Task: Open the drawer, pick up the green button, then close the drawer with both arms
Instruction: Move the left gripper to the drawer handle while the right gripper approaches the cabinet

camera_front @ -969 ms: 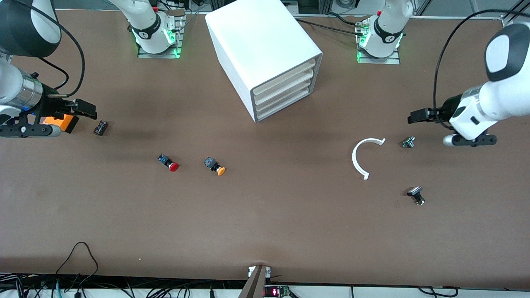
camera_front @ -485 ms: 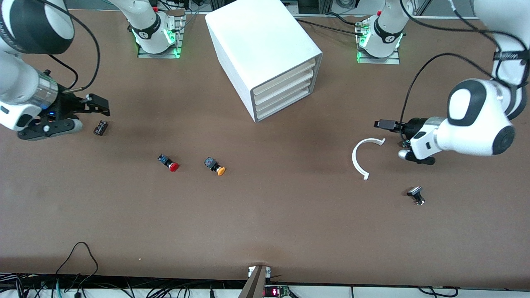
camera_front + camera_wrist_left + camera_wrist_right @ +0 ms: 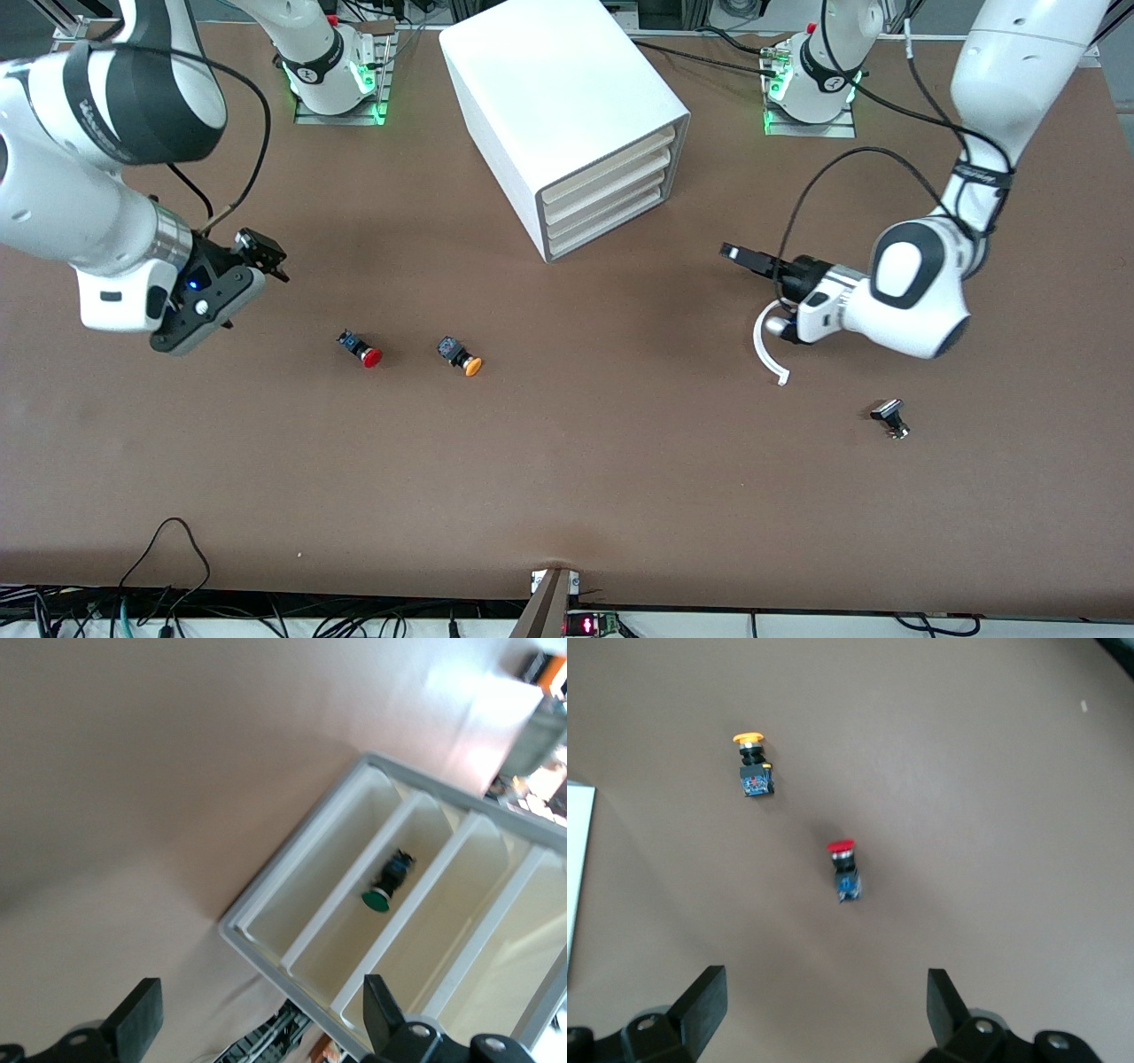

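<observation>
well apart, button (image 3: 387, 882) faces left tool (image 3: 257, 1019).

The tabletop (image 3: 567, 461) was matt brown, faintly mottled. At upper centre, the cabinet (image 3: 549, 97) looked like smooth white plastic with a soft sheen; its drawer (image 3: 611, 232) fronts were creamier plastic. The arms (image 3: 912, 288) had glossy white shells with black bands. The red-capped button (image 3: 361, 348) and orange-capped button (image 3: 460, 354) looked like shiny plastic.
</observation>
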You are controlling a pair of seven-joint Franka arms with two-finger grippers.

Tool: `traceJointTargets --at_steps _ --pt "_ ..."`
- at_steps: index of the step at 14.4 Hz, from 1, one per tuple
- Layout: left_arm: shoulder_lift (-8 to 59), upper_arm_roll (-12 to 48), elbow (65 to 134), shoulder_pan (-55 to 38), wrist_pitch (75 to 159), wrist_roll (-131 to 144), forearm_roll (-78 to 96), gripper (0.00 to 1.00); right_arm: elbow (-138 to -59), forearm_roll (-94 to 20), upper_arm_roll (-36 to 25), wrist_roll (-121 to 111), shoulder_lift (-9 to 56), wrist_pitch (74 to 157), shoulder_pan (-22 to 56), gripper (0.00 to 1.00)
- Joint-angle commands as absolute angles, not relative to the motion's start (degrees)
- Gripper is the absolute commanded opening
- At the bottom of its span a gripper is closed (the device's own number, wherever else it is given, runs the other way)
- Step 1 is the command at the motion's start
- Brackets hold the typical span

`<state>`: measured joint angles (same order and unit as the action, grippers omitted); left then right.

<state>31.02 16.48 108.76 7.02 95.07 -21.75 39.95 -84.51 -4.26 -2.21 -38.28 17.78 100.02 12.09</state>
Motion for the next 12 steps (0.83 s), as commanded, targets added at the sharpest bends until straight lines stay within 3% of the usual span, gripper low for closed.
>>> traceJointTargets --at_steps 1,8,12 --pt "33.39 16.52 111.09 5.54 94.31 -30.73 44.11 0.99 -79.11 -5.19 -2.64 -44.02 22.40 100.27 14.93 1.00" --pt "38.49 16.52 114.78 0.97 94.75 -47.61 54.31 0.98 -78.84 -6.59 -1.93 -46.93 24.17 104.41 27.75 1.00" --pt "40.43 16.44 117.33 -0.97 94.83 -56.85 57.74 0.95 -78.93 -8.44 -0.10 -52.28 24.35 104.33 29.27 1.00"
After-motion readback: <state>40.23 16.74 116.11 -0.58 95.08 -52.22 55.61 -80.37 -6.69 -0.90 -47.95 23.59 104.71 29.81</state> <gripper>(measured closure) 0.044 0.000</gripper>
